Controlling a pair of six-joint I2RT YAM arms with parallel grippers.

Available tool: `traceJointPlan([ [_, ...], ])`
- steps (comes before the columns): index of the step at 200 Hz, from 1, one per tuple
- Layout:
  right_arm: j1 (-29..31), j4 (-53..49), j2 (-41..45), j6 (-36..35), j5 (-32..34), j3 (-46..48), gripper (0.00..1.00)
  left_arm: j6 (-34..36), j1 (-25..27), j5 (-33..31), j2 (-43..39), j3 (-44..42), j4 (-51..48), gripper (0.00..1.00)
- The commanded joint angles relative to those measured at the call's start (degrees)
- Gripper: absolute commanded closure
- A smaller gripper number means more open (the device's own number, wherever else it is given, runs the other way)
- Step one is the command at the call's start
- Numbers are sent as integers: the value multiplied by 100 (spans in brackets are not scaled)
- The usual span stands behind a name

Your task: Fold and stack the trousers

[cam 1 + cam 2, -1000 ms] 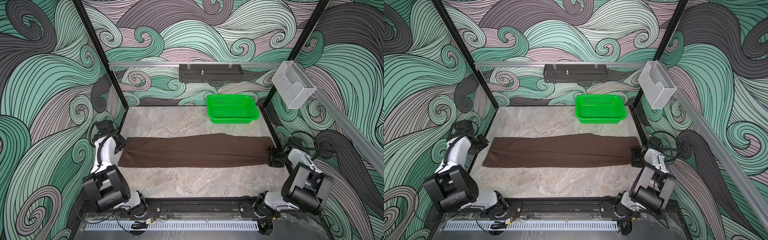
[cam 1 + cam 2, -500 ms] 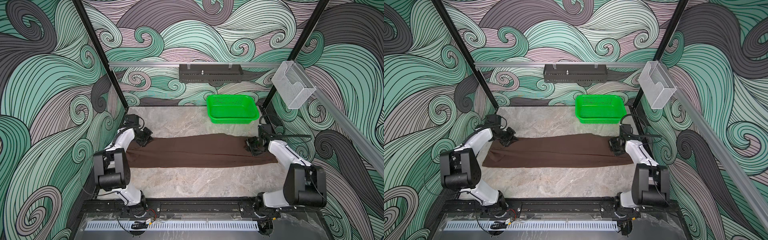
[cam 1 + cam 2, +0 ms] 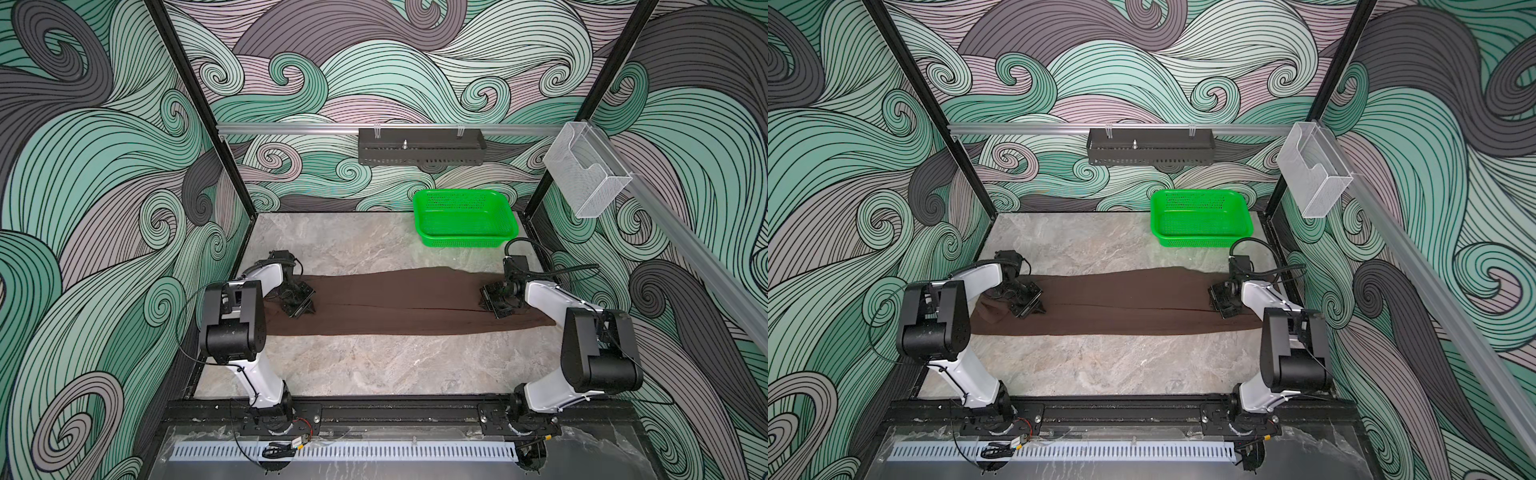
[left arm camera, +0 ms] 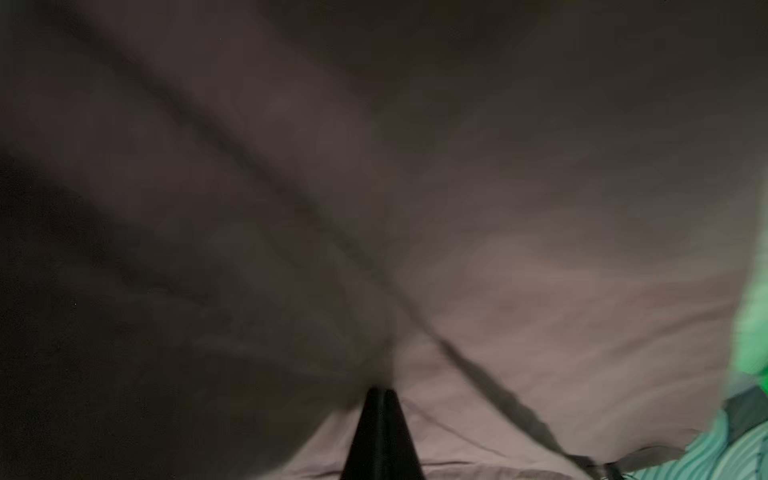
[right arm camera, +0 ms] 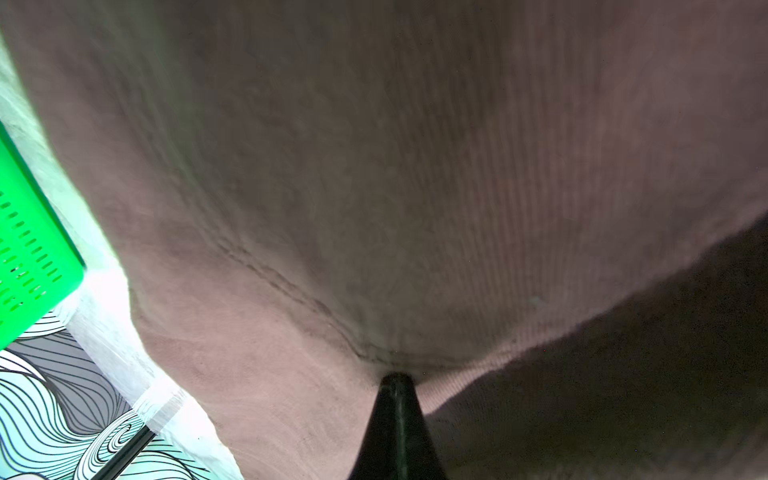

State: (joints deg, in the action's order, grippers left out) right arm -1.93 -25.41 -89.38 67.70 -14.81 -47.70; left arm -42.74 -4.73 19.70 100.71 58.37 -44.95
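Left wrist view: the left gripper (image 4: 380, 432) has its jaws drawn together to a point, with dark brown cloth gathered at the tip. I judge them closed on a pinch of the trousers (image 4: 415, 187). This view is blurred.

Right wrist view: the right gripper (image 5: 395, 419) looks the same, with its jaws together and cloth puckered along a stitched seam at the tip. I judge this a grip on the trousers too.

In both top views the trousers (image 3: 399, 303) lie stretched lengthwise across the middle of the desk (image 3: 374, 365), in one long flat band. The left gripper (image 3: 305, 308) is down on the cloth a little in from the left end, and the right gripper (image 3: 494, 305) a little in from the right end. In a top view the left end of the trousers (image 3: 992, 311) is slightly rumpled. A line runs along the band, but I cannot tell whether the legs lie side by side or one over the other.

Progress, as judged:
- **Done:** the garment is laid out and both grips are taken.
- **Left:** no crosswise fold is made yet, both ends lie well apart, and nothing is stacked.

The green basket (image 3: 461, 242) stands behind, apart from the cloth.
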Motion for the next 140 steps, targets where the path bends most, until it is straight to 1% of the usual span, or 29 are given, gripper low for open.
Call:
traceJointPlan([
  [1,-2,-96,128,-138,96,179,100,280,-34,-173,-245,-324,-571,98],
  [20,-41,-157,257,-211,119,310,100,431,-53,-42,-572,-705,-681,99],
  [34,-60,-238,366,-301,136,362,100,571,-101,-146,-875,-928,-850,100],
  [45,-60,-305,442,-368,143,402,100,637,-151,-94,-1070,-1082,-938,100],
  [64,-60,-451,597,-457,128,411,100,626,-124,131,-1281,-925,-1154,100],
  [71,-61,-502,653,-483,109,411,100,618,-133,103,-1398,-817,-1232,100],
  [80,-48,-569,745,-509,101,389,94,606,-154,9,-1562,-649,-1307,100],
  [88,-36,-637,819,-523,93,348,86,562,-198,-36,-1699,-516,-1350,96],
  [104,57,-805,945,-530,112,209,67,470,-245,-14,-1879,-265,-1373,85],
  [109,91,-851,978,-526,130,166,62,449,-247,-48,-1884,-189,-1384,81],
  [118,160,-926,1023,-500,172,95,54,412,-280,-110,-1971,-55,-1413,77],
  [127,229,-994,1057,-465,208,24,49,392,-342,-161,-2070,73,-1434,74],
  [140,377,-1027,1070,-411,262,-58,45,361,-494,-225,-2081,216,-1437,72],
])
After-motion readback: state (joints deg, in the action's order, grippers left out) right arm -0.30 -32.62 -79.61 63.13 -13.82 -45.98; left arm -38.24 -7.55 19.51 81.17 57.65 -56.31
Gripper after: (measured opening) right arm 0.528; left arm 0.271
